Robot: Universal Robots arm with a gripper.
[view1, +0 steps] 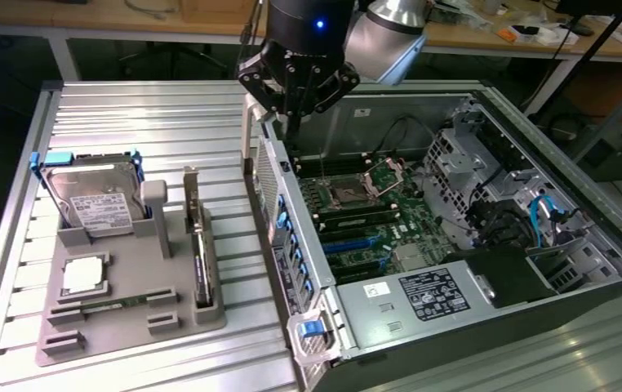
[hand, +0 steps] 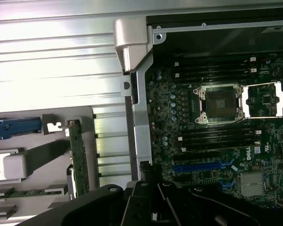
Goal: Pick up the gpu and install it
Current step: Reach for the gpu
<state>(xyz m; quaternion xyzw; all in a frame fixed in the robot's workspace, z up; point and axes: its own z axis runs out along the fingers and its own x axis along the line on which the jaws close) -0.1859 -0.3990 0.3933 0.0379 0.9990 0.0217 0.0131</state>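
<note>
The gpu (view1: 200, 263) stands on edge in a slot of the grey holder (view1: 126, 331) at the exterior view's left, a dark green card with its silver bracket (view1: 191, 192) at the far end. In the wrist view the gpu (hand: 79, 162) appears as a narrow green strip seen edge-on. My gripper (view1: 292, 110) hangs above the rear wall of the open computer case (view1: 289, 224), well apart from the card and with nothing in it. The dark gripper (hand: 160, 207) body shows in the wrist view.
The case lies open with the motherboard (view1: 371, 216), its bare CPU socket (hand: 220, 103) and blue expansion slots (hand: 203, 165) exposed. The holder also carries a hard drive (view1: 93, 200), a CPU chip (view1: 82, 273) and a RAM stick (view1: 104, 306). All sit on a ribbed metal table (view1: 148, 114).
</note>
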